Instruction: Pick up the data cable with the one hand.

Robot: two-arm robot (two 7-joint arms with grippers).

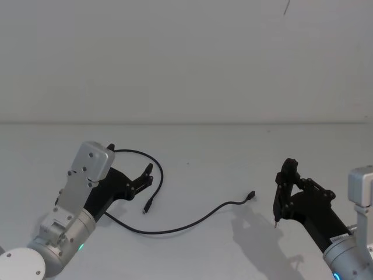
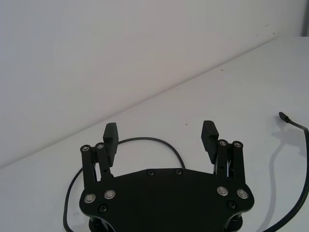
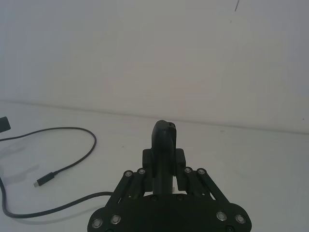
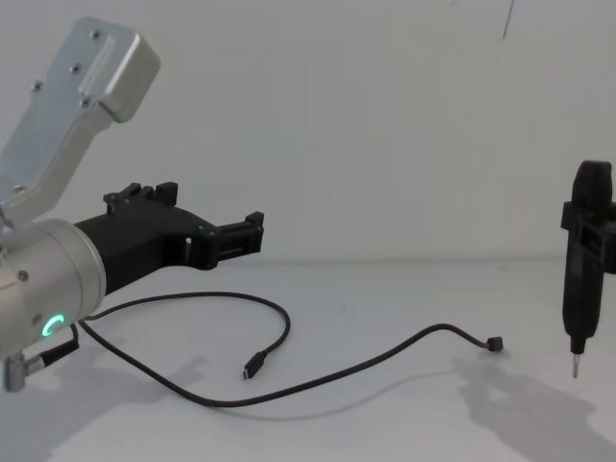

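Observation:
The data cable [image 1: 175, 228] is a long thin black lead lying in loose curves on the white table. One plug [image 1: 147, 208] rests inside its loop and the other plug [image 1: 250, 195] points toward the right arm. In the chest view the data cable [image 4: 289, 390] lies flat below my left gripper [image 4: 217, 217]. My left gripper [image 1: 130, 160] hovers open above the loop's left part with nothing between its fingers. In the left wrist view the data cable [image 2: 154, 140] curves on the table beyond the open left gripper [image 2: 160, 130].
My right gripper [image 1: 287, 169] stands shut at the table's right, apart from the cable, also seen as the right gripper [image 3: 164, 129] and the right gripper [image 4: 589, 192]. A white wall [image 1: 186, 58] rises behind the table [image 1: 233, 151].

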